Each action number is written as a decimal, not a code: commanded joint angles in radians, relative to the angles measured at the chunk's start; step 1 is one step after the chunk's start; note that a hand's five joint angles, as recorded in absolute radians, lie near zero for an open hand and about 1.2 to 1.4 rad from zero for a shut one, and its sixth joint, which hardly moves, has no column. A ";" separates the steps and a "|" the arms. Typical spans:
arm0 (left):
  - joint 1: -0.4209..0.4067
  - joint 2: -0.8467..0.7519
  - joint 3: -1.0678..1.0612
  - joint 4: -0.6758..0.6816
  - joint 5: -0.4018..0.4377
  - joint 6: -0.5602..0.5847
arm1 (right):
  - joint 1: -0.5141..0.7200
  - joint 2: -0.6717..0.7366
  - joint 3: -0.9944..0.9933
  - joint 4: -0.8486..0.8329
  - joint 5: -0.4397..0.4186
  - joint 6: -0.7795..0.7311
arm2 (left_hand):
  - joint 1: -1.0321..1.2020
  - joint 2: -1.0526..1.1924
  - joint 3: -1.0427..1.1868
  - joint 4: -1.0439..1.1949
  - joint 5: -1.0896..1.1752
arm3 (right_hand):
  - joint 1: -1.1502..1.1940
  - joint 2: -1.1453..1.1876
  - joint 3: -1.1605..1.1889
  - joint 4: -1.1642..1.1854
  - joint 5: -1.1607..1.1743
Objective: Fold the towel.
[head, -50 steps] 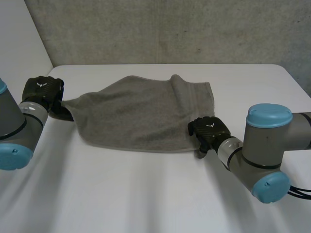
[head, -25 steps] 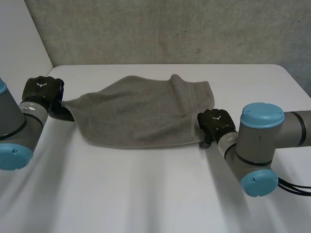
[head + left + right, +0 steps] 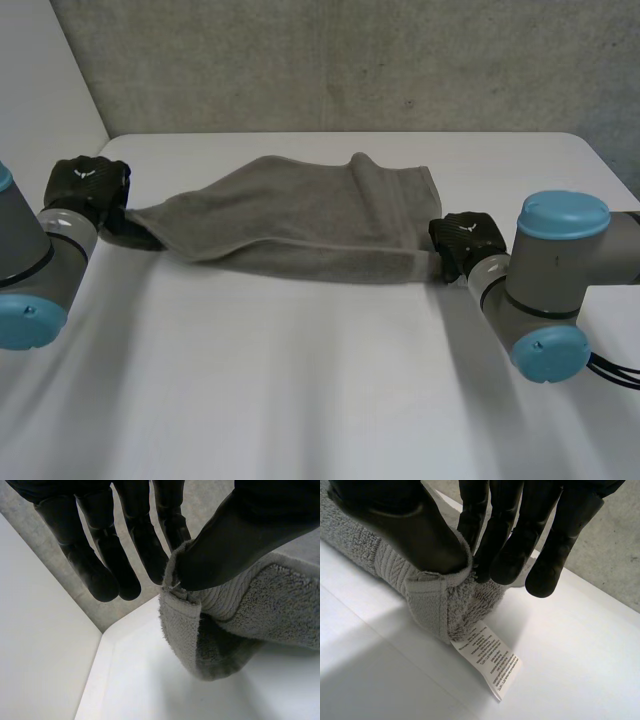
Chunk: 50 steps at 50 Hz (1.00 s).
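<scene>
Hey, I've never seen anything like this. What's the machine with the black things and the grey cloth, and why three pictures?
It is a robot with two arms, each ending in a black hand. One picture looks down from a camera between the arms: a grey towel is stretched over a white table, the left hand at one end, the right hand at the other. The other two come from cameras on the wrists, looking along each palm. There, each hand pinches a towel corner between thumb and fingers. A white label sticks out of the towel by the right hand. The job is folding the towel.
</scene>
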 commanded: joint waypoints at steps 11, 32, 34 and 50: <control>-0.015 0.279 -0.024 -0.033 0.084 -0.108 | -0.139 -0.446 -0.094 0.236 -0.152 -0.033 | -0.053 -0.124 -0.155 -0.126 -0.278 | 0.063 0.076 0.062 0.058 0.057; -0.009 0.122 0.415 -0.572 0.170 -0.043 | -0.161 -0.390 -0.453 0.653 -0.120 -0.604 | -0.053 -0.124 -0.155 -0.126 -0.278 | 0.063 0.076 0.062 0.058 0.057; -0.018 0.054 0.475 -0.634 0.164 0.005 | -0.141 -0.347 -0.458 0.664 -0.094 -0.650 | -0.053 -0.124 -0.155 -0.126 -0.278 | 0.063 0.076 0.062 0.058 0.057; -0.145 -0.219 1.146 -0.483 0.062 -0.035 | -0.055 -0.069 -0.894 0.172 0.073 -0.655 | -0.053 -0.124 -0.155 -0.126 -0.278 | 0.063 0.076 0.062 0.058 0.057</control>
